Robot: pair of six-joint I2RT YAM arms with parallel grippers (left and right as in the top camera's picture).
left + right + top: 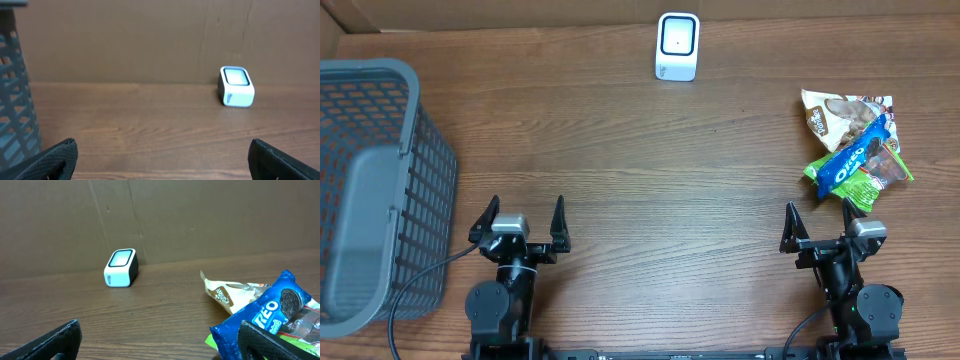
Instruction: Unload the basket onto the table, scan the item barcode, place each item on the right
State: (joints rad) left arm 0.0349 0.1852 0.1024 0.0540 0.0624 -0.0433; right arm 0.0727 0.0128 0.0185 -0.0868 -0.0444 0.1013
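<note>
Diagonally, a blue Oreo packet (852, 160) lies atop crumpled snack bags (835, 112).

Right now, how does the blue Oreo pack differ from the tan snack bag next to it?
The Oreo pack is blue, long and narrow; the tan snack bag is cream-coloured and wider. The Oreo pack lies slanted on top; the tan snack bag lies flat, partly under it. Both are snack packets, touching each other.

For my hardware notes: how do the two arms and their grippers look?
Both are black, with rounded joint housings. The left gripper and right gripper each carry two pointed black fingers and a grey block. A black cable leaves each base.
</note>
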